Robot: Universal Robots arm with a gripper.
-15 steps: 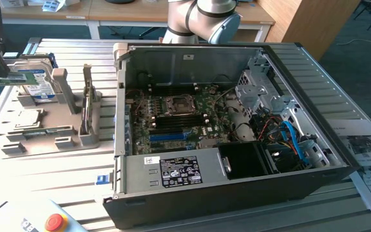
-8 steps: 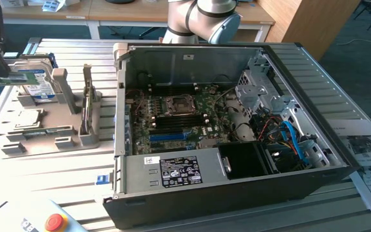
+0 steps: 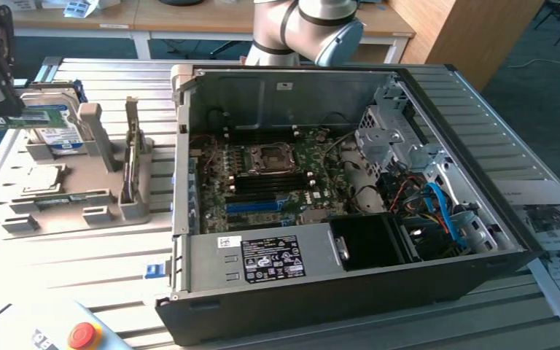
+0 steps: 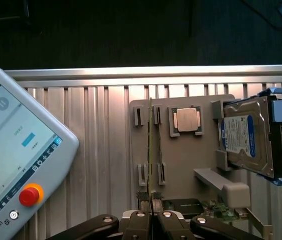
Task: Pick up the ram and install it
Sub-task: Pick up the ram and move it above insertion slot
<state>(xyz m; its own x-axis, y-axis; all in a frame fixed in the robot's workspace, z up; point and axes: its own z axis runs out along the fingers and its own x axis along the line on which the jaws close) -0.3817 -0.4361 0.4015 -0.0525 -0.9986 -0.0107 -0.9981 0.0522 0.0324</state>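
slatted table (image 3: 85, 255) | pincer (image 4: 151, 201) clamped on ram (image 4: 151, 150) edge | over tray (image 4: 181, 162), well apart from case (image 3: 378, 290)

counts for you to check:
- two rams (image 4: 151, 140)
- one hard drive (image 4: 246, 137)
- one processor chip (image 4: 187, 120)
- one expansion card (image 3: 134, 153)
- one grey holder tray (image 3: 66, 219), at 9 o'clock of the case
- four small clips (image 4: 142, 174) on the tray
- one open computer case (image 3: 358, 299)
- one teach pendant (image 4: 15, 160)
- at least two printed sheets (image 3: 553, 219), at 3 o'clock of the case
- one gripper (image 4: 151, 202)
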